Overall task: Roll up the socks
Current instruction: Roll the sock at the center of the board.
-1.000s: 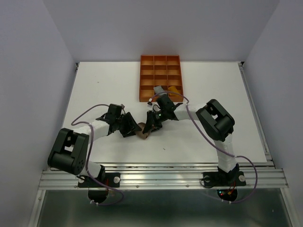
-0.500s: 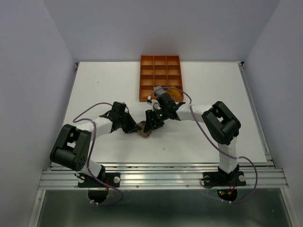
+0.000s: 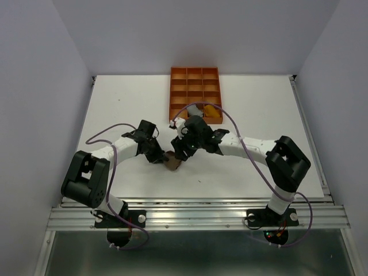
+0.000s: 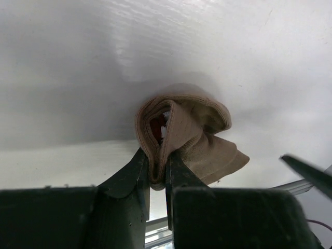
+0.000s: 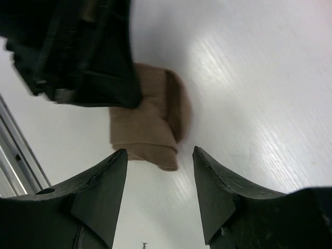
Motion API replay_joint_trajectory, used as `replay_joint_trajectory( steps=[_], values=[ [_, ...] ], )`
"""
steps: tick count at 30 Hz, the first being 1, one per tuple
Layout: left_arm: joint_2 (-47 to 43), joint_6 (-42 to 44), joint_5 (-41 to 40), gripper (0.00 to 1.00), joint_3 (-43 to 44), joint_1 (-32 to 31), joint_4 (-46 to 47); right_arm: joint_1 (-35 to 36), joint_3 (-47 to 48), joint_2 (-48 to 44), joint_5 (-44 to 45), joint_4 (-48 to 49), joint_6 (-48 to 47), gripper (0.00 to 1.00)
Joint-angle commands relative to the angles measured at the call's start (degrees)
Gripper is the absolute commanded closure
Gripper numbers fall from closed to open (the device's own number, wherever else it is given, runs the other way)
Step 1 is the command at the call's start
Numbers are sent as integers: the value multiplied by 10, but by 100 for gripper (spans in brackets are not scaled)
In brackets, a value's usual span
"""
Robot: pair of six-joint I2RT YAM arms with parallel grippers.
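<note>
**Jaws: left gripper [image 3: 158, 154] pinching the brown sock [image 3: 172, 163], right gripper [image 3: 180, 153] open beside it**

From above, the two arms meet over the table [image 3: 115, 98], nearer its front edge. The brown sock is a small bundle between the two grippers. The tray [image 3: 171, 98] lies behind them, well apart from the bundle. A yellow sock [image 3: 212, 111] shows in its near right compartment.

In the left wrist view, the jaws are nearly closed on a fold of the sock, with cloth squeezed between them. The rest bulges beyond the tips as a loose loop, with a flap resting on the table. A hint of the striped cuff shows inside the loop.

In the right wrist view, the jaws stand apart and hold nothing. The sock lies on the table just beyond the tips, and the left gripper's dark body is against its far side.

The sock looks light, soft and limp, so it will likely sag and unroll wherever it is let go. A pinch on one thin layer may slip out. The thick folded part looks like the safest place to hold, gripped through all layers. The cuff edge suits pulling over the roll.
</note>
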Motion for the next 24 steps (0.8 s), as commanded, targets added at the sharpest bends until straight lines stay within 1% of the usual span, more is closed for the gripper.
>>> replay_joint_trajectory(
  steps=[1,4,5,11,15,18,24],
  values=[
    [23,26,-9,100,13,-4,-102,66,6,-24,72,15,-71,41],
    [39,25,9,100,28,-4,-121,94,6,-13,93,16,-74,41],
    [40,23,8,100,32,-3,-124,112,1,-11,104,19,-78,41],
    [35,7,20,100,53,-4,-129,155,-8,6,158,43,-107,41],
    [32,3,18,100,58,-4,-142,170,-2,23,225,48,-118,41],
    [29,-4,18,100,54,-4,-145,175,2,34,239,49,-119,41],
    [33,-10,32,100,51,-4,-143,188,-1,47,237,60,-112,41]
  ],
)
